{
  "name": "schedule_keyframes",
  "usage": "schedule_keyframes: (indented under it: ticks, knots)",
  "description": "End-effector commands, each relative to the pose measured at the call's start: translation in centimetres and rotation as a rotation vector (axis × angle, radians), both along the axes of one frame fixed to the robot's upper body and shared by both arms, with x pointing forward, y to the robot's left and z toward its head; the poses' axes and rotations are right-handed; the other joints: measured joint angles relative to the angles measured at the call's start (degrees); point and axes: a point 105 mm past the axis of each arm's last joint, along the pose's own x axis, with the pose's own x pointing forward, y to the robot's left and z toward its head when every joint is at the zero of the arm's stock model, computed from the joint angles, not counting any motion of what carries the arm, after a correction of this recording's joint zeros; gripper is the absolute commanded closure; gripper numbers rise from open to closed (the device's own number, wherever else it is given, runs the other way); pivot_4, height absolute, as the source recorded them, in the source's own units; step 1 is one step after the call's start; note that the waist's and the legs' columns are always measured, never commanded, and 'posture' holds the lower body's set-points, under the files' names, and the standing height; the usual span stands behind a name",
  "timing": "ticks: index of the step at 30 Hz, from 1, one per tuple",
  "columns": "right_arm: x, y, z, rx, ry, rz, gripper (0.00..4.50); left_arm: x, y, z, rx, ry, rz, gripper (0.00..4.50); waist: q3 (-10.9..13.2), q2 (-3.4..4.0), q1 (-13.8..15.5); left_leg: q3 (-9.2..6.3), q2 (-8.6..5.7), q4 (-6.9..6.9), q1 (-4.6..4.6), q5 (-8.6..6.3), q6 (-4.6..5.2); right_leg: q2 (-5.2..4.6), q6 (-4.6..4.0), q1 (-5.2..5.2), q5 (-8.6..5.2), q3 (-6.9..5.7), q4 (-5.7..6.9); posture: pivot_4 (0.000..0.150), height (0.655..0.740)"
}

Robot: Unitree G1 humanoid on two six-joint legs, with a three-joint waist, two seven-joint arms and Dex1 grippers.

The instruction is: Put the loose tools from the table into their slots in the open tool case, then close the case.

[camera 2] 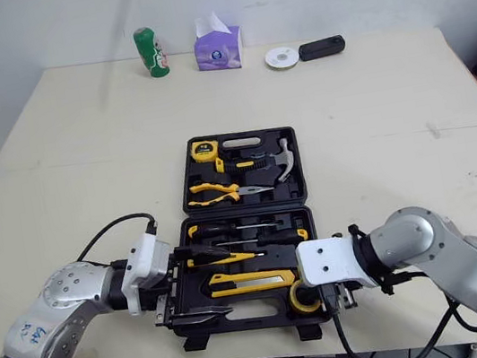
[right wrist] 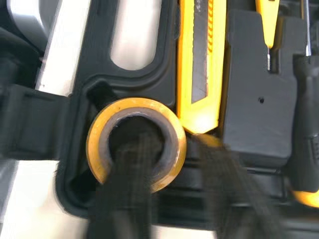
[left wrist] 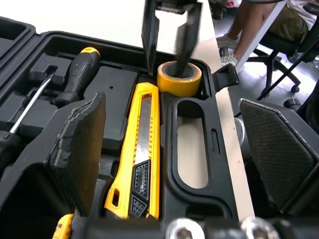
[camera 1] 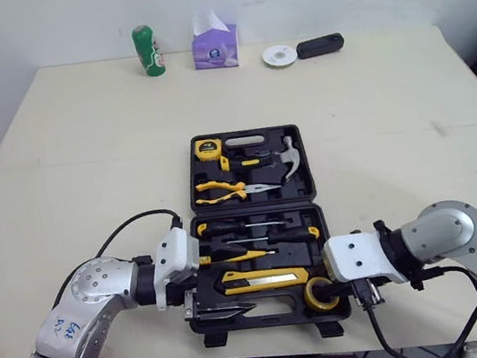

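Observation:
The black tool case (camera 1: 245, 133) lies open near the table's front edge. Its far half holds a tape measure (camera 1: 207, 148), pliers (camera 1: 222, 191) and a hammer (camera 1: 288, 157). The near half holds screwdrivers (camera 1: 237, 226), a yellow utility knife (camera 1: 263, 278) and a yellow tape roll (camera 1: 318, 304) seated in the near right corner slot. My right gripper (camera 1: 329, 290) has one finger inside the roll's hole (left wrist: 182, 40) and the other outside, opening around its wall. My left gripper (camera 1: 214, 308) stands open at the near left corner, one finger (left wrist: 79, 149) over the case, the other (left wrist: 279, 149) off its front edge.
Along the table's far edge stand a green can (camera 1: 147, 51), a purple tissue box (camera 1: 216, 46), a white disc (camera 1: 279, 55) and a black object (camera 1: 320, 45). A seated person's legs (left wrist: 259, 25) are beyond the table's end. The case's front edge lies close to the table's edge.

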Motion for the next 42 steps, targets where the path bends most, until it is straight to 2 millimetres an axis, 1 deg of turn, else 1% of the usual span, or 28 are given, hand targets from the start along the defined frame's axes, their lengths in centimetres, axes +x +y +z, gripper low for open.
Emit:
schedule_keyframes:
  ticks: [1, 5, 7, 9, 11, 13, 15, 17, 18, 19, 20, 22, 28, 30, 32, 35, 38, 42]
  knots:
    - [0.1, -0.9, 1.6, 0.008, 0.013, 0.005, 2.87, -0.1, 0.1, 0.0, -0.010, -0.005, 0.009, 0.00, 0.00, 0.00, 0.00, 0.00, 0.00, 0.00, 0.00, 0.00, 0.00, 0.00, 0.00, 0.00, 0.00, 0.00, 0.01, 0.150, 0.7400]
    - [0.8, -1.7, 3.3, 0.071, 0.034, -0.037, 2.87, -0.1, 0.1, -0.1, -0.009, -0.011, 0.014, 0.00, 0.00, 0.00, 0.00, 0.01, 0.00, 0.00, 0.00, 0.00, 0.00, 0.00, 0.00, 0.00, 0.00, 0.00, 0.00, 0.150, 0.7400]
    - [0.8, -1.9, 4.3, 0.143, 0.052, -0.034, 2.87, 0.0, 0.1, -0.1, -0.010, -0.020, 0.020, 0.00, 0.00, 0.00, 0.01, 0.01, 0.01, 0.00, 0.00, 0.00, 0.00, 0.00, 0.00, 0.00, 0.00, 0.00, 0.01, 0.150, 0.7400]
    - [0.4, -1.7, 5.6, 0.323, 0.088, -0.019, 2.87, 0.1, 0.2, 0.0, -0.011, -0.030, 0.031, 0.00, -0.01, -0.02, 0.02, 0.01, 0.01, -0.01, 0.00, 0.00, 0.00, 0.00, 0.00, 0.00, 0.00, 0.00, 0.01, 0.150, 0.7400]
    - [0.0, -2.3, 5.6, 0.408, 0.124, -0.048, 2.87, 0.2, 0.3, 0.0, -0.012, -0.035, 0.036, 0.00, -0.01, -0.03, 0.26, -0.01, 0.05, -0.01, 0.00, 0.00, 0.00, 0.02, 0.00, 0.05, 0.00, -0.04, 0.02, 0.150, 0.7400]
    - [-0.3, -2.7, 4.9, 0.501, 0.187, -0.099, 2.87, 0.3, 0.4, 0.0, -0.010, -0.040, 0.037, 0.00, -0.01, -0.03, 0.27, -0.01, 0.01, -0.01, -0.01, 0.01, 0.03, -0.02, 0.00, 0.07, 0.00, -0.08, 0.04, 0.150, 0.7400]
    - [-0.6, -2.6, 4.3, 0.572, 0.240, -0.125, 2.87, 0.4, 0.4, 0.1, -0.009, -0.043, 0.038, 0.00, -0.01, -0.03, 0.20, 0.01, -0.02, 0.00, 0.00, 0.04, 0.08, -0.03, 0.02, 0.09, 0.01, -0.06, 0.05, 0.150, 0.7400]
    - [-1.0, -2.3, 3.3, 0.586, 0.244, -0.120, 3.37, 0.5, 0.5, 0.2, -0.006, -0.046, 0.038, 0.00, -0.01, -0.02, 0.07, 0.01, -0.01, 0.00, 0.02, 0.04, 0.08, -0.03, 0.03, 0.11, 0.01, -0.06, 0.06, 0.150, 0.7400]
    - [-1.2, -1.9, 2.7, 0.591, 0.229, -0.108, 3.72, 0.6, 0.5, 0.2, -0.006, -0.047, 0.038, 0.00, -0.01, -0.02, 0.01, 0.03, -0.02, 0.00, 0.03, 0.05, 0.09, -0.03, 0.02, 0.08, 0.01, -0.04, 0.10, 0.150, 0.7400]
    - [-1.6, -1.5, 1.8, 0.579, 0.219, -0.088, 4.08, 0.6, 0.5, 0.3, -0.004, -0.047, 0.037, 0.00, -0.01, -0.02, 0.00, 0.03, -0.02, 0.00, 0.05, 0.04, 0.09, -0.01, 0.02, 0.08, 0.01, -0.02, 0.10, 0.150, 0.7400]
    - [-1.9, -1.3, 0.8, 0.561, 0.209, -0.069, 4.30, 0.7, 0.5, 0.4, -0.003, -0.048, 0.036, 0.00, -0.01, -0.01, -0.04, 0.03, -0.01, -0.02, 0.06, 0.05, 0.09, -0.01, 0.02, 0.07, 0.01, -0.01, 0.10, 0.150, 0.7400]
    - [-2.3, -1.0, -0.8, 0.520, 0.184, -0.033, 4.30, 0.7, 0.6, 0.5, 0.001, -0.048, 0.032, 0.00, -0.01, -0.01, 0.02, 0.05, 0.00, -0.04, 0.09, 0.04, 0.08, 0.06, 0.02, 0.08, 0.01, 0.00, 0.09, 0.150, 0.7400]
    - [-1.5, 0.2, -1.3, 0.591, 0.106, -0.007, 4.30, 0.6, 0.5, 0.8, 0.012, -0.033, 0.024, 0.00, -0.01, -0.01, -0.09, 0.09, -0.05, -0.01, 0.14, 0.04, 0.08, 0.05, 0.03, 0.07, 0.02, 0.11, 0.11, 0.150, 0.7400]
    - [-1.5, 0.3, -1.5, 0.608, 0.113, -0.019, 4.30, 0.5, 0.6, 0.8, 0.018, -0.031, 0.026, 0.00, -0.01, -0.01, -0.06, 0.08, -0.02, -0.02, 0.14, 0.05, 0.07, 0.05, 0.03, 0.07, 0.02, 0.10, 0.11, 0.150, 0.7400]
    - [-1.6, 0.4, -2.2, 0.607, 0.121, -0.020, 4.30, 0.6, 0.7, 0.9, 0.020, -0.030, 0.038, 0.00, -0.01, -0.01, -0.05, 0.08, -0.02, -0.02, 0.14, 0.05, 0.07, 0.05, 0.03, 0.07, 0.02, 0.09, 0.11, 0.150, 0.7400]
    - [-1.6, 0.1, -3.3, 0.580, 0.122, -0.030, 4.30, 0.5, 0.7, 0.9, 0.022, -0.028, 0.043, 0.00, -0.01, -0.01, 0.08, 0.07, -0.03, -0.02, 0.14, 0.04, 0.08, 0.02, 0.03, 0.08, 0.02, 0.08, 0.11, 0.150, 0.7400]
    - [-1.8, -0.6, -5.0, 0.502, 0.110, -0.018, 4.30, 0.5, 0.8, 1.0, 0.025, -0.028, 0.042, 0.00, -0.01, -0.01, 0.01, 0.09, -0.04, -0.02, 0.14, 0.04, 0.08, 0.01, 0.03, 0.09, 0.02, 0.10, 0.08, 0.150, 0.7400]
    - [-1.1, -1.9, -7.4, 0.417, 0.097, -0.104, 4.30, 0.8, 1.0, 1.0, 0.034, -0.041, 0.058, 0.00, -0.03, -0.05, -0.02, 0.09, -0.03, -0.02, 0.26, 0.04, 0.08, 0.02, 0.03, 0.20, 0.02, 0.10, 0.05, 0.150, 0.7400]
